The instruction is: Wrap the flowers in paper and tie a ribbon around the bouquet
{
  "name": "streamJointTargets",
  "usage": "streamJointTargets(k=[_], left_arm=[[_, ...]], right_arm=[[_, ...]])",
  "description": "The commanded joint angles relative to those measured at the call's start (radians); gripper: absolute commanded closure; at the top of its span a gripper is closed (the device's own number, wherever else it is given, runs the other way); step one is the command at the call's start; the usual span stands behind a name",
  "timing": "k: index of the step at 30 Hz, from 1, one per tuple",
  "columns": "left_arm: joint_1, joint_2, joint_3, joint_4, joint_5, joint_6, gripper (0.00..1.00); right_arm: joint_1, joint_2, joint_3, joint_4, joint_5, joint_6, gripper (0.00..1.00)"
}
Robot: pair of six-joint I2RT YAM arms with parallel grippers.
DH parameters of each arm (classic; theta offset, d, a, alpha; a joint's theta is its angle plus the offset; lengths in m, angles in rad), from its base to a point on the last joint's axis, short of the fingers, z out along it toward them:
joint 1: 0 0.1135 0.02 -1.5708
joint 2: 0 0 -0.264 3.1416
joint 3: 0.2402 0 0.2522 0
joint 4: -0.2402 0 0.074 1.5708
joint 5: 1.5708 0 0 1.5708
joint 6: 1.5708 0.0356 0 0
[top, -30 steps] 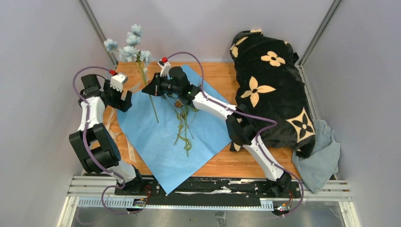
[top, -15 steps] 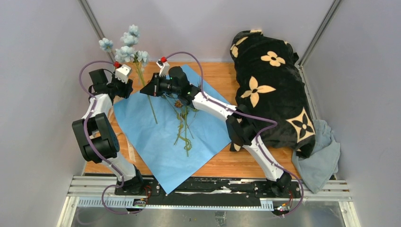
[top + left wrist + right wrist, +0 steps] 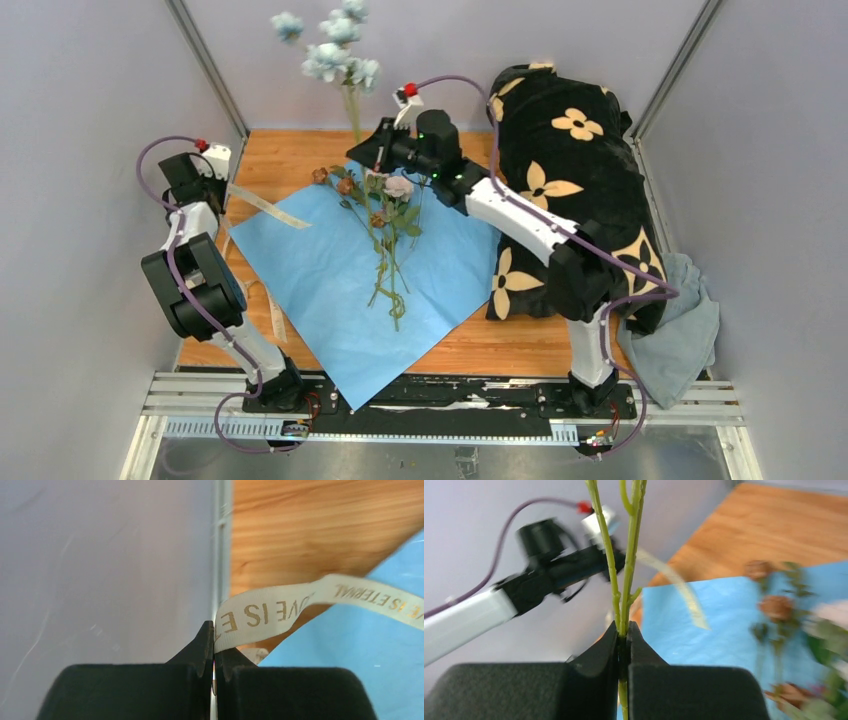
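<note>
**Left hand** (image 3: 214, 629): pinched fully shut partway along the ribbon (image 3: 280, 611). From the fingertips the band arcs away to the hand's right, over bare worktop (image 3: 310, 525), and onto a corner of the paper (image 3: 370, 665).

**Right hand** (image 3: 623, 630): clamped shut on two thin green stems of the flowers (image 3: 624, 575). They stand upright out of the hand, with the blue blooms high above it. Just below this hand and nearer the arm bases, the other stems and roses (image 3: 385, 225) lie loose on the paper. The paper lies flat, light side up, with nothing wrapped yet.

**Risks:**
- The ribbon is held only at one point partway along, so a tug could pull it free.
- Drawing the ribbon across could drag the paper corner and scatter the loose stems.
- The raised stems are thin and top-heavy. The tight pinch may kink them, or a quick swing may whip them out of the hand.
</note>
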Motion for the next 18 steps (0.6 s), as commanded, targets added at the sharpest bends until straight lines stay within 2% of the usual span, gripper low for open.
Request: streamJointTargets(k=[1,4,7,11,14,15,16,17,18], left_arm=[[0.017,-0.021,0.047,0.011,-0.275,-0.051,1.00],[0.017,-0.019,0.085,0.059,-0.539,-0.121,1.00],[0.017,-0.035,0.067,0.174,-0.731,-0.156,1.00],[0.022,-0.081,0.018,0.242,-0.789,-0.197,1.00],[0.023,-0.074,-0.002,0.240,-0.776,-0.199,0.98],[0.023,-0.064,-0.006,0.234,-0.772,-0.194,0.94],[0.023,-0.051,-0.009,0.224,-0.770,-0.184,0.85],[0.023,-0.045,-0.011,0.214,-0.769,-0.180,0.76],[0.024,-0.037,-0.013,0.201,-0.768,-0.172,0.60]], right_arm=[[-0.024,-0.071,-0.100,-0.211,0.213,-0.051,1.00],[-0.006,-0.050,-0.159,-0.264,0.279,-0.009,1.00],[0.018,0.028,-0.129,-0.314,0.311,0.004,1.00],[0.054,0.162,-0.016,-0.419,0.338,0.002,1.00],[0.072,0.199,-0.018,-0.437,0.351,0.045,0.97],[0.078,0.199,-0.032,-0.437,0.359,0.046,0.91],[0.085,0.195,-0.040,-0.442,0.361,0.038,0.79],[0.092,0.192,-0.040,-0.455,0.357,0.028,0.74],[0.100,0.189,-0.032,-0.481,0.352,0.007,0.66]])
